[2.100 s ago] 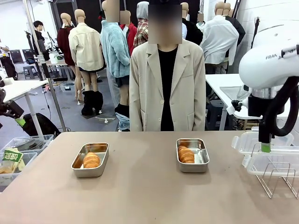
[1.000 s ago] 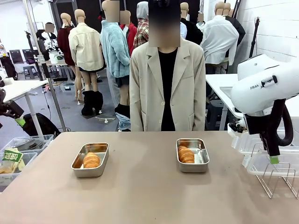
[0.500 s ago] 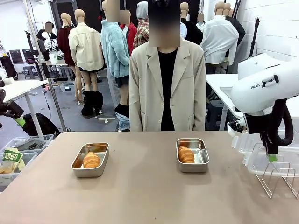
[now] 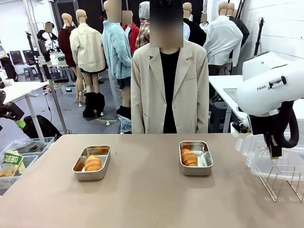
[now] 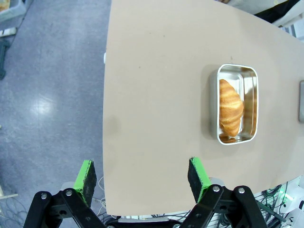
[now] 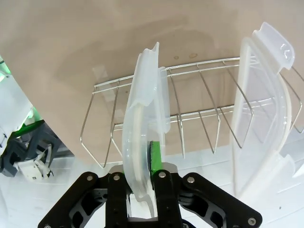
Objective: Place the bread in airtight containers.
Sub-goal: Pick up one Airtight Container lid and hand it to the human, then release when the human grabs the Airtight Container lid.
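While the right gripper point(image 6: 147, 156) clamps an upright clear lid point(image 6: 145, 95), the nearer steel pan point(image 4: 195, 172) lies well apart, leftward.

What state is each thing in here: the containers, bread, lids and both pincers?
Left container: uncovered.
Left bread: lying inside left container.
Right container: uncovered.
Right bread: lying inside right container.
Held lid: on edge in wire rack, clamped.
Second lid: on edge in wire rack, free.
Left pincer: open, empty.
Right pincer: shut on held lid.
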Controlling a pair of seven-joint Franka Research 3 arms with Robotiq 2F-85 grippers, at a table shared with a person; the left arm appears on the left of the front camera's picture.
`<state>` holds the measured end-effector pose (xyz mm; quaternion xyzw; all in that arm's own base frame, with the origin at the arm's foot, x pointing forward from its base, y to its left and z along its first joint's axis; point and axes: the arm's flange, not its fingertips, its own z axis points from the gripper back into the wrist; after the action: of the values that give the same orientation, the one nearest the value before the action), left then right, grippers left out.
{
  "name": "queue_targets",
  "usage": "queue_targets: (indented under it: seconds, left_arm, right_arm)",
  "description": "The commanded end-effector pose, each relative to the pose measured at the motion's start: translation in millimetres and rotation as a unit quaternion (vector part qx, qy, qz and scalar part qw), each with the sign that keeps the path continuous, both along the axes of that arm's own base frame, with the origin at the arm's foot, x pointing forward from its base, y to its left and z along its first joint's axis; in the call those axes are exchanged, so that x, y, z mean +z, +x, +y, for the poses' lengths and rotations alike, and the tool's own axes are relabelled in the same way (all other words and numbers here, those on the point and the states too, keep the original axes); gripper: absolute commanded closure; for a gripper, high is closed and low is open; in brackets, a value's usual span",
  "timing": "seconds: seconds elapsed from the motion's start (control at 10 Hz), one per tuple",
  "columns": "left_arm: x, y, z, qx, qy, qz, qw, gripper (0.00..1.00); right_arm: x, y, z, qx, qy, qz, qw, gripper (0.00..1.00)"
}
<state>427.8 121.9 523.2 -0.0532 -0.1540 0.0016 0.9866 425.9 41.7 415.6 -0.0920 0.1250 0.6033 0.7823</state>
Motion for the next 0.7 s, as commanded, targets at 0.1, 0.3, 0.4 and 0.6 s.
queue_targets:
  seconds: [0.1, 0.3, 0.4, 0.6]
  left_arm:
    - [1, -1, 1, 0.002, -0.001, -0.003, 1.000, 0.00]
    - [1, -1, 1, 0.002, -0.001, -0.003, 1.000, 0.00]
    - [1, -1, 1, 0.002, -0.001, -0.003, 1.000, 0.00]
    - [1, -1, 1, 0.002, -0.001, -0.003, 1.000, 0.00]
  right_arm:
    - [-3, -9, 4, -0.010, -0.013, -0.006, 1.000, 1.00]
    - [-1, -6, 4, -0.010, -0.020, -0.002, 1.000, 1.00]
    - [4, -10, 5, -0.020, -0.021, -0.009, 1.000, 1.00]
    - [51, -40, 17, -0.044, 0.027, -0.064, 0.997, 1.00]
